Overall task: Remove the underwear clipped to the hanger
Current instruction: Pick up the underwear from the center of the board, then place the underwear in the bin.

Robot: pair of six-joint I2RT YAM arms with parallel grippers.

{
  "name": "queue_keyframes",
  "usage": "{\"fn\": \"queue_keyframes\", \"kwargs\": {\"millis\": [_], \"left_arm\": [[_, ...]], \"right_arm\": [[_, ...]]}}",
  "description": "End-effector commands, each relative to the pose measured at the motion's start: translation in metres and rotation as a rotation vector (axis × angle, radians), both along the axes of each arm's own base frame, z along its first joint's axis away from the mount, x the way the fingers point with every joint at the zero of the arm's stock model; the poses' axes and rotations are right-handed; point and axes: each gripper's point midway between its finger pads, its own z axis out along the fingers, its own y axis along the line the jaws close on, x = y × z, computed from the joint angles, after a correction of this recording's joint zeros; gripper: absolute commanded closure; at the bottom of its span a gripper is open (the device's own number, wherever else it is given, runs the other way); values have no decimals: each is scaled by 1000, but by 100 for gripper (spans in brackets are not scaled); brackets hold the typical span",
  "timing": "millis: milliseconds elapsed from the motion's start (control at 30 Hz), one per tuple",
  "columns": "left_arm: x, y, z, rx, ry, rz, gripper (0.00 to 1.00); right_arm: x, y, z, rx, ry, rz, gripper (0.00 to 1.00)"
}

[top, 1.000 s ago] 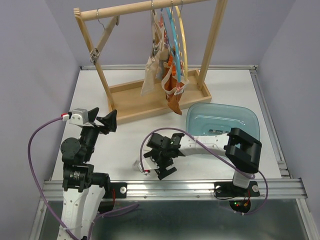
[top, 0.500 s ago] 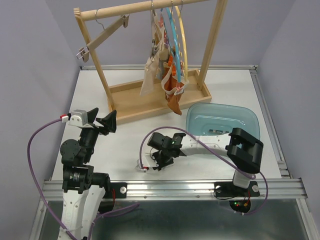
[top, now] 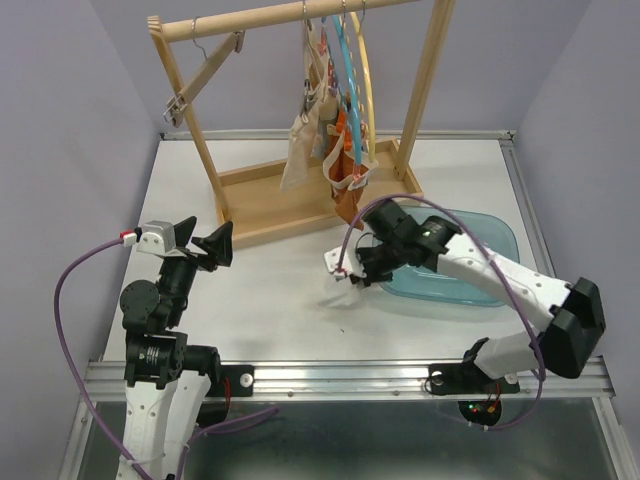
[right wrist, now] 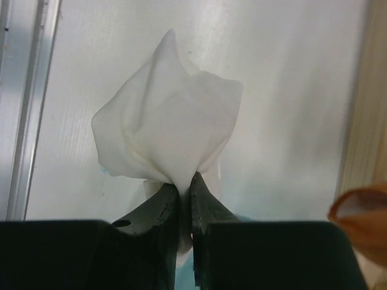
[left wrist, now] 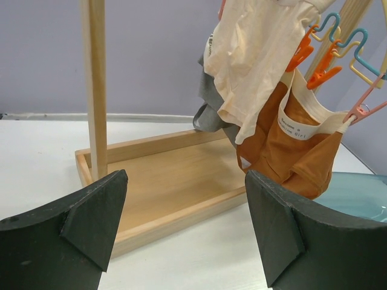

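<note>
My right gripper (right wrist: 184,184) is shut on a white piece of underwear (right wrist: 169,130), which bunches out beyond the fingertips above the table. From above, that right gripper (top: 352,274) hangs at the left rim of the blue tub (top: 480,240). More underwear stays clipped on the hangers (top: 350,80): a beige piece (left wrist: 254,54), a grey one (left wrist: 208,109) and an orange-brown one (left wrist: 284,157). My left gripper (left wrist: 186,178) stands open and empty, facing the rack from the left side of the table, also seen from above (top: 215,243).
The wooden rack's base tray (top: 270,200) stands at the back of the table. An empty wooden clip hanger (top: 200,75) hangs tilted at the rail's left end. An edge of the tub (left wrist: 357,193) shows at the right.
My right gripper shut on the white underwear near the table's front edge, then carried it up and right to the tub's left rim. The empty wooden hanger swung. The left arm stayed still.
</note>
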Motion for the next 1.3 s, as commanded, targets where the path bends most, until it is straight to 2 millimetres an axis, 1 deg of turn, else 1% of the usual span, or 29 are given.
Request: {"fn": "queue_keyframes", "kwargs": {"millis": [0, 33, 67, 100, 133, 167, 200, 233, 267, 300, 367, 400, 467, 500, 567, 667, 700, 767, 833, 867, 900, 933, 967, 1067, 1100, 1200, 1233, 1267], "left_arm": [[-2, 3, 10, 8, -47, 12, 10], [-2, 2, 10, 10, -47, 11, 10], [-2, 2, 10, 10, -46, 11, 10], [-1, 2, 10, 10, -44, 11, 10], [-1, 2, 9, 10, -42, 7, 10], [-1, 1, 9, 10, -41, 4, 10], [-1, 0, 9, 11, -39, -3, 10], [-2, -1, 9, 10, -40, -8, 10], [-1, -2, 8, 12, -39, -11, 10], [-1, -1, 8, 12, -39, -10, 10], [-1, -2, 8, 12, -36, -11, 10], [-1, -2, 8, 12, -36, -13, 10], [0, -2, 7, 12, -35, -11, 10], [0, -1, 7, 14, -34, -11, 10], [0, -1, 7, 14, -32, -11, 10], [0, -1, 7, 15, -34, -9, 10], [0, -1, 8, 15, -37, -9, 10], [0, -2, 7, 15, -36, -12, 10], [-1, -1, 8, 17, -37, -10, 10], [-1, -2, 8, 15, -37, -12, 10], [-1, -2, 7, 17, -36, -15, 10], [-1, -2, 7, 18, -36, -16, 10], [-1, -3, 7, 18, -35, -18, 10], [-1, -3, 8, 18, -36, -18, 10], [-1, -3, 8, 20, -38, -20, 10], [-1, -4, 8, 21, -40, -25, 10], [0, -4, 8, 20, -38, -27, 10], [0, -5, 8, 15, -37, -28, 10]], "right_arm": [[28, -29, 69, 182, -59, -121, 90], [38, -37, 82, 214, -77, -178, 90], [59, -56, 92, 241, -86, -297, 91], [66, -67, 105, 271, -107, -344, 91], [73, -77, 111, 287, -117, -389, 91], [84, -94, 116, 298, -129, -457, 91], [84, -103, 122, 316, -140, -497, 92], [88, -110, 125, 329, -148, -529, 92], [96, -121, 123, 348, -142, -602, 96], [100, -127, 124, 363, -151, -635, 99], [109, -142, 125, 386, -168, -724, 100], [120, -156, 120, 393, -171, -811, 99], [128, -168, 115, 395, -171, -880, 99], [132, -177, 108, 389, -160, -930, 99], [136, -185, 100, 378, -147, -972, 99], [137, -195, 85, 354, -124, -1029, 98], [140, -203, 81, 342, -132, -1065, 96], [141, -211, 71, 320, -127, -1104, 96], [143, -224, 64, 299, -130, -1154, 92], [142, -232, 56, 281, -130, -1181, 90], [142, -235, 52, 270, -128, -1194, 86], [142, -238, 47, 258, -124, -1203, 85], [140, -241, 38, 235, -113, -1216, 83], [139, -249, 24, 190, -111, -1246, 74], [137, -251, 19, 173, -106, -1254, 62], [136, -254, 11, 152, -96, -1269, 32], [136, -254, 10, 154, -91, -1273, 11], [136, -252, 11, 158, -89, -1270, 1]]}}
